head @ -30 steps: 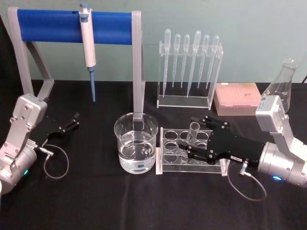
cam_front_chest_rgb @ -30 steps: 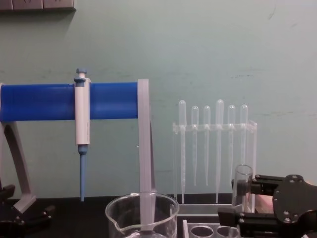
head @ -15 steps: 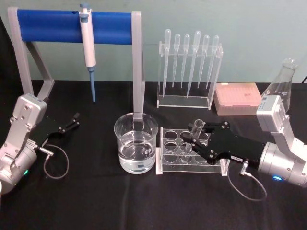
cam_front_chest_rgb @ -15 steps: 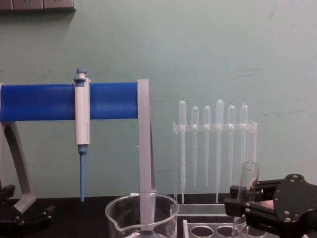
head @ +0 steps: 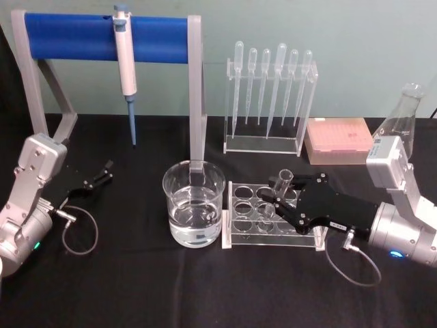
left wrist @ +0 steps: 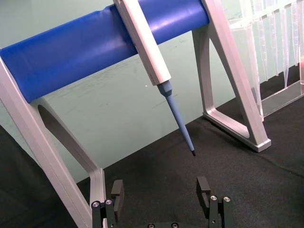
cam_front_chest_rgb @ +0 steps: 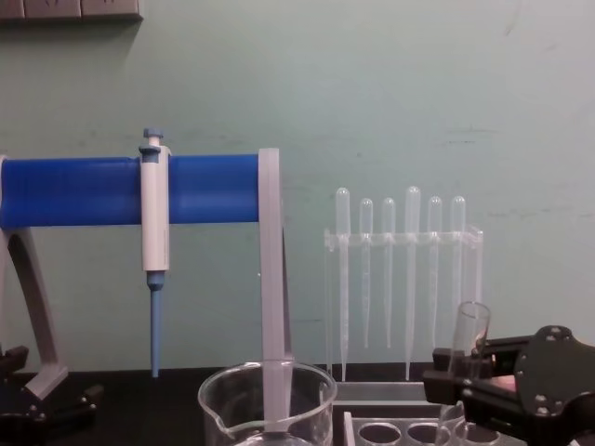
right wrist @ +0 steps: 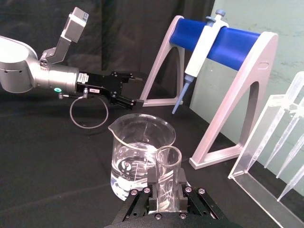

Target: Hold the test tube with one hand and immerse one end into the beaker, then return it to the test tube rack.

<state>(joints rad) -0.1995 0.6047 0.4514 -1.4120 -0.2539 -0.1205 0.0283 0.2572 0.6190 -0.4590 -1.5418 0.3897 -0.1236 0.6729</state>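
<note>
The test tube [head: 281, 184] is a clear glass tube leaning off vertical, mouth up, over the clear holed rack [head: 242, 219]. My right gripper [head: 278, 203] is shut on its upper part, and its bottom end is below the jaws. In the right wrist view the test tube [right wrist: 167, 176] stands between the black fingers [right wrist: 151, 184], with the beaker [right wrist: 142, 154] just beyond. The beaker [head: 194, 203], part full of clear liquid, stands left of the rack. In the chest view the test tube [cam_front_chest_rgb: 468, 333] leans in my right gripper [cam_front_chest_rgb: 456, 372]. My left gripper [head: 102, 172] rests open at far left.
A blue-barred stand [head: 109, 37] with a hanging pipettor [head: 124, 65] rises behind the beaker. Behind the tube rack stands a clear rack of plastic pipettes [head: 270, 96]. A pink tip box [head: 338, 140] and a glass flask [head: 403, 116] sit at the back right.
The right gripper has turned and the test tube in it has tipped from upright to leaning. The left arm has not moved.
</note>
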